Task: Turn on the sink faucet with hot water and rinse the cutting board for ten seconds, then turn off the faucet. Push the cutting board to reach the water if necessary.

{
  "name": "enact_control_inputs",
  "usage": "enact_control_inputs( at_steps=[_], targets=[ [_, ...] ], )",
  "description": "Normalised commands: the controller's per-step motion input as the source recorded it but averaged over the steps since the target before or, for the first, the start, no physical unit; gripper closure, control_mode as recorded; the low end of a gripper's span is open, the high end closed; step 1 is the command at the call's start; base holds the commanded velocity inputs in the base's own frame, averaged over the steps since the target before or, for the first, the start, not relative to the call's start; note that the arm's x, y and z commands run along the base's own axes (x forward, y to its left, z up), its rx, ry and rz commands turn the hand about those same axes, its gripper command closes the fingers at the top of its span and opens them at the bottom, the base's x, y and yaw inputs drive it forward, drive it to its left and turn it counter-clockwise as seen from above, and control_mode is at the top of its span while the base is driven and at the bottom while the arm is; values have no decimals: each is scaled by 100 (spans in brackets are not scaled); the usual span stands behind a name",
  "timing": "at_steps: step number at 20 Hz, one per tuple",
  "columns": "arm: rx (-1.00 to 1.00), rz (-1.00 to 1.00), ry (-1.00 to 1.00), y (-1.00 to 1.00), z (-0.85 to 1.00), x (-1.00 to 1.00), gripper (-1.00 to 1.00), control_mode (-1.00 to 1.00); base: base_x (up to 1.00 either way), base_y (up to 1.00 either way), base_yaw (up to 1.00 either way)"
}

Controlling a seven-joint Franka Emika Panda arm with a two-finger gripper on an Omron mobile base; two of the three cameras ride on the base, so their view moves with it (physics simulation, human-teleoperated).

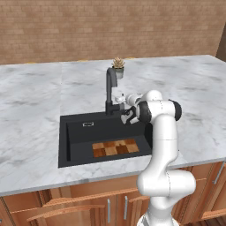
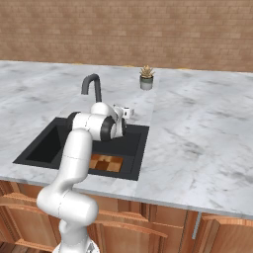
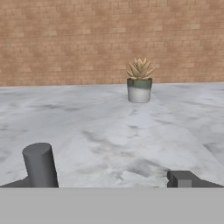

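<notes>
One step is in hand by our reading: getting the faucet lever on, since no stream falls from the spout yet.

Starting at the left of the left base view, the sink [image 1: 64,140] sits sunk in the marble counter [image 1: 31,110], with its overflow slot [image 1: 88,124] on the back wall. The sink faucet [image 1: 110,87] rises behind the basin's back edge. The cutting board [image 1: 115,148] lies flat on the basin floor toward the front, right of centre and forward of the spout. Just right of the faucet's base the gripper [image 1: 122,102] hovers close beside it. We cannot tell whether it touches, nor whether the fingers are spread or closed. Behind the faucet stands a small potted plant [image 1: 118,67].

In the hand view a dark cylinder [image 3: 40,165] stands at the lower left, which we take for part of the faucet, so the hand looks past it to the right.

To do this well, we should bring the fingers squarely against the lever rather than the body. We should then swing it steadily toward the hot side. Once water runs, we should check whether it lands on the board. From here the board looks set forward of the spout, so a push may be needed.
</notes>
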Motion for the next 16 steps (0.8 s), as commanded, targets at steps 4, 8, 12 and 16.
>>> enact_control_inputs(
  at_steps=[4,8,12,16],
  targets=[
    [0,0,0,0,0,0,-100,-100,0,0,0],
    [0,0,0,-4,0,0,-100,-100,0,0,0],
    [0,0,0,-13,0,0,-100,-100,0,0,0],
    [0,0,0,-14,0,0,-100,-100,0,0,0]
  ],
)
